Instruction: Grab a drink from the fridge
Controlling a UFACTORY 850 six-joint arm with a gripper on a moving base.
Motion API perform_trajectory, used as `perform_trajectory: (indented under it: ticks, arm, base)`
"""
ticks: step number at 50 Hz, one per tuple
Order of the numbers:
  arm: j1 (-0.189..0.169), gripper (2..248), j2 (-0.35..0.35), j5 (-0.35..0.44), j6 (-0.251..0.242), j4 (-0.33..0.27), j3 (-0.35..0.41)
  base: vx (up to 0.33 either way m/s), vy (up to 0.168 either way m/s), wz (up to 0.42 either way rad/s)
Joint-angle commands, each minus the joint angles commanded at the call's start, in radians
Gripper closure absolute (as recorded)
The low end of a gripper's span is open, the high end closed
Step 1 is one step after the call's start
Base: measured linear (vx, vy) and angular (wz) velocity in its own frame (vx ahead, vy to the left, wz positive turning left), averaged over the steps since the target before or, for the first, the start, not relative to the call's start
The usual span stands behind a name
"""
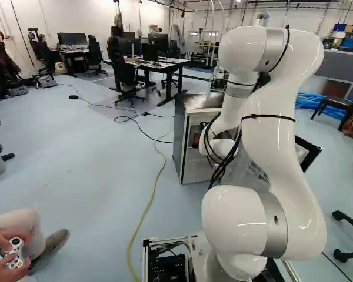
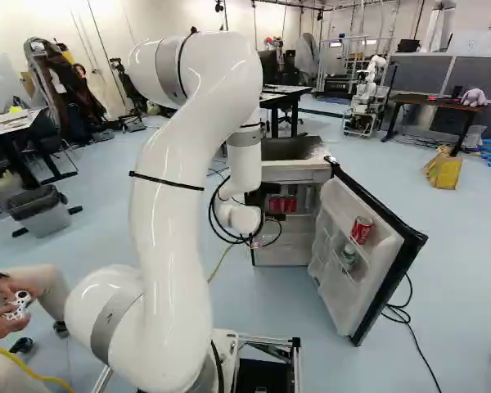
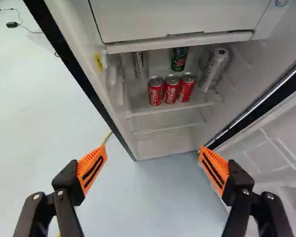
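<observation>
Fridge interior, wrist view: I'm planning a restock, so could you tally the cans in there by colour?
Red cans: 3
Silver-looking cans: 2
Green can: 1
Total: 6

Fridge white inside, edging black. In it: red cans with white script, green can, tall silver can. Finger pads orange, black stripes.
</observation>
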Motion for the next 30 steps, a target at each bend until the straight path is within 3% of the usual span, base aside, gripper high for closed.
perform_trajectory:
  ticks: [30]
  arm:
    - [-0.023,3,-0.11,0.072,0.0,-0.001,-0.063]
  base:
    - [0.0,0.0,0.0]
